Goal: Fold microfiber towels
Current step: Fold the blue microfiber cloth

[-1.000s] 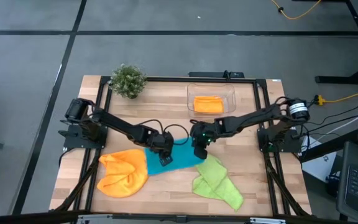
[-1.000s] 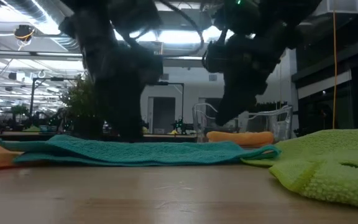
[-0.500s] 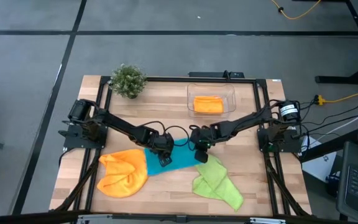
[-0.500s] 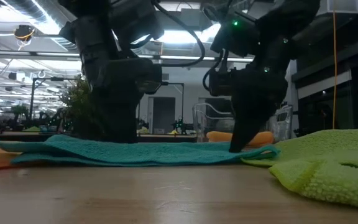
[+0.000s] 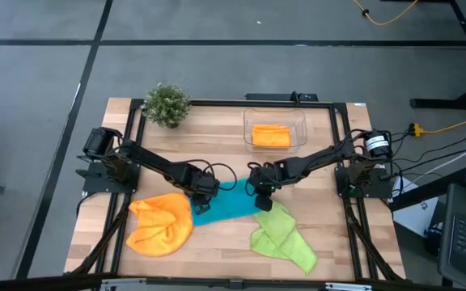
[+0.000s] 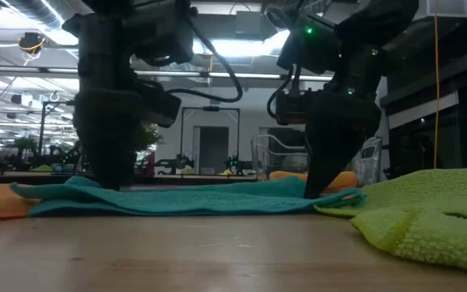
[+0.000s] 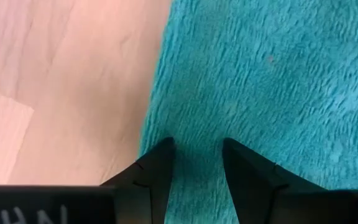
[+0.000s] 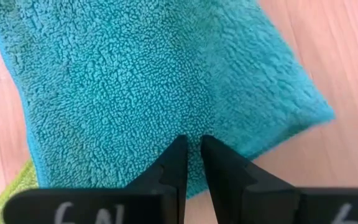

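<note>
A teal towel [image 5: 229, 206] lies flat on the wooden table, between an orange towel [image 5: 160, 225] on its left and a lime green towel [image 5: 283, 236] on its right. My left gripper [image 5: 201, 192] is open, with its fingertips down at the teal towel's left edge [image 7: 157, 118]. My right gripper [image 5: 262, 196] is nearly shut, with its fingertips down on the teal towel's right end. A second orange towel [image 5: 271, 135] lies folded in the clear tub [image 5: 249, 123]. My left gripper [image 7: 194, 149] points down, and its open fingertips [image 7: 161, 149] stand on the teal towel just inside its left edge. Nothing is pinched between them, and the towel lies flat under them. My right gripper [image 8: 192, 142] comes from above, pointing down, and rests its near-closed fingertips on the teal towel, a short way in from the right end's corner [image 8: 316, 115]. The towel lies on the table [image 6: 217, 243].
A small potted plant [image 5: 168, 103] stands at the far left of the table. The clear tub stands at the far edge, right of centre. The green towel [image 6: 428, 215] lies close to my right gripper. Bare wood shows along the near edge [image 5: 225, 250].
My right gripper has come down from just above the teal towel onto its right end. My left gripper has moved along the towel toward the table's left edge, and it now stands at the towel's left edge.
</note>
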`<state>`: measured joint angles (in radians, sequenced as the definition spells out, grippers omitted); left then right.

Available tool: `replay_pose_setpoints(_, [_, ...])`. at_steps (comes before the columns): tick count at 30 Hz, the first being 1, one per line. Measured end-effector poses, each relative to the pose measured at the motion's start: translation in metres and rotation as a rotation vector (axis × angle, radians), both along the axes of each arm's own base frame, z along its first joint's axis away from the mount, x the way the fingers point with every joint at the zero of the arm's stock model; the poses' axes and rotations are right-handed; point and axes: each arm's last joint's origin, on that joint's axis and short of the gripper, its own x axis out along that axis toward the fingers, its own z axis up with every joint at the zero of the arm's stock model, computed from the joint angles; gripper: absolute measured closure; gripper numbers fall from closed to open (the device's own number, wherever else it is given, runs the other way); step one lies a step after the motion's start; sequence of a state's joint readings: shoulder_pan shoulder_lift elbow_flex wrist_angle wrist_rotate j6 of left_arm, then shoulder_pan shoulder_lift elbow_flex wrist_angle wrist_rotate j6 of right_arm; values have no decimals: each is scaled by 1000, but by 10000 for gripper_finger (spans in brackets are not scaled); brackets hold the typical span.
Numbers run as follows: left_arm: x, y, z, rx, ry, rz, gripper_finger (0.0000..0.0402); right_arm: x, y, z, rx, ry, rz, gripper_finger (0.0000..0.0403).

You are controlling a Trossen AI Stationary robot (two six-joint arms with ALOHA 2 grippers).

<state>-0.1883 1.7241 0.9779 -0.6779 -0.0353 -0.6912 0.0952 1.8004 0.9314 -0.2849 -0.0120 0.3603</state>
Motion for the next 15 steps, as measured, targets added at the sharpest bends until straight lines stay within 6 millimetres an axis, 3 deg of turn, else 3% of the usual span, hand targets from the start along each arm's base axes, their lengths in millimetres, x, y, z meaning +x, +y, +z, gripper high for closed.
replay_pose_setpoints(6, [6, 4, 19, 22, -23, -26, 266, 7, 0, 6, 15, -5, -25, 345])
replay_pose_setpoints(15, [23, 5, 53, 22, -140, -4, 266, 28, -2, 42, -14, -7, -70, 345])
